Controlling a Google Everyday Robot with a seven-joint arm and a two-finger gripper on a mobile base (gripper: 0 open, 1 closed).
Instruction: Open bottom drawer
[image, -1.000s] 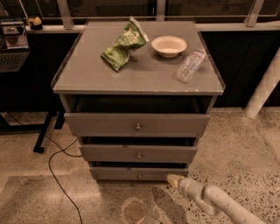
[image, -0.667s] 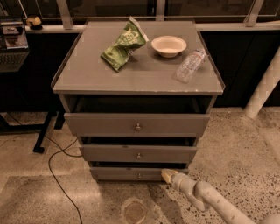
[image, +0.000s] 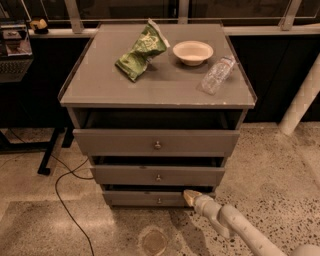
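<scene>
Camera view.

A: Where's the bottom drawer?

B: Look under the table's (image: 100, 90) front edge. Three grey fronts step down. The bottom drawer (image: 135, 199) is the slimmest and lowest, just above the floor (image: 60, 225), with a tiny round metal knob (image: 159, 201) at its centre.

A: And the gripper?

B: The gripper (image: 189, 196) sits below the table's front right corner, at the upper right end of that front, to the right of the knob. It is closed; I cannot tell whether it is holding anything thin.

A: How should I pull?

B: My judgement: the panel is thin, so seat the gripper firmly on its top lip, or move to the knob, before you draw. Pull straight out and level, away from the front edge. Pulling from the right end could skew the drawer on its runners, so go slowly.

A: What's it all made of?

B: Matte painted wood, flat and boxy. On top there is a crumpled green bag (image: 141, 52) toward the back edge, a shallow pale bowl (image: 192, 52) beside it, and a clear plastic bottle (image: 216, 75) lying near the right edge. The floor is speckled stone.
</scene>
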